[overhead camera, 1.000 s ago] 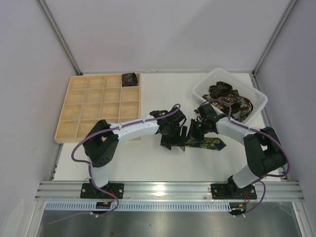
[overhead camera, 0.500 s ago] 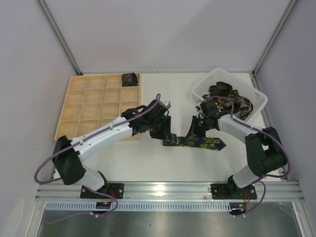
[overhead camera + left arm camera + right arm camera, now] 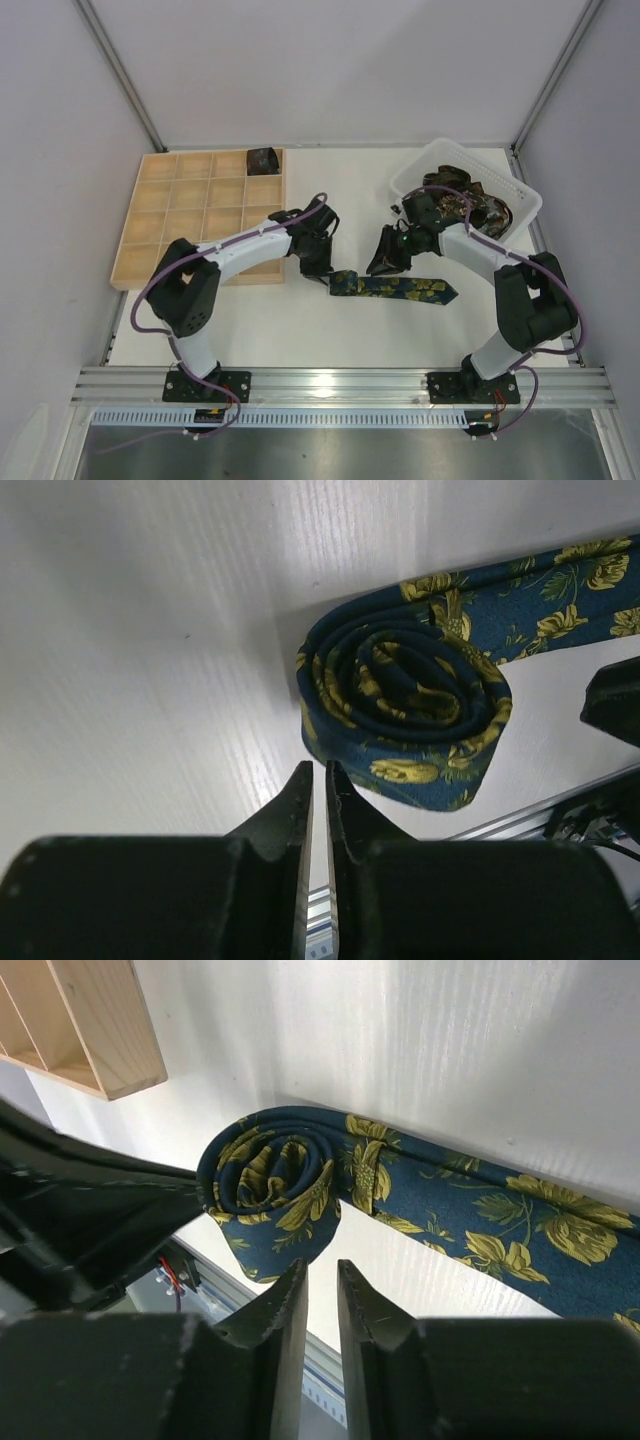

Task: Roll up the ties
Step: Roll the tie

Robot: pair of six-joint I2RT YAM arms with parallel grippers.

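Top external: tie lies flat on the table, centre, between the two arms. Its left end is wound into a roll; the rest runs right to a pointed tip.

Left arm: upper link folded back over its base, forearm reaching right across the near right corner of the tray, wrist pitched down. Left gripper sits at the roll's far-left side.

Left wrist: left gripper has its jaws almost together with only a thin slit between, nothing in them. Tips are just beside the roll; I can't tell if they touch it. Navy fabric, yellow flowers, spiral reads cleanly from this side.

Right arm: elbow out by the right table edge, forearm reaching left past the basket, wrist tilted down and left. Right gripper is just right of the roll, on the far side of the flat stretch.

Right wrist: right gripper has its jaws parted a little, empty, tips over the near edge of the roll. Contact unclear.

More ties are heaped in the basket. One rolled tie sits in the tray's far right cell.
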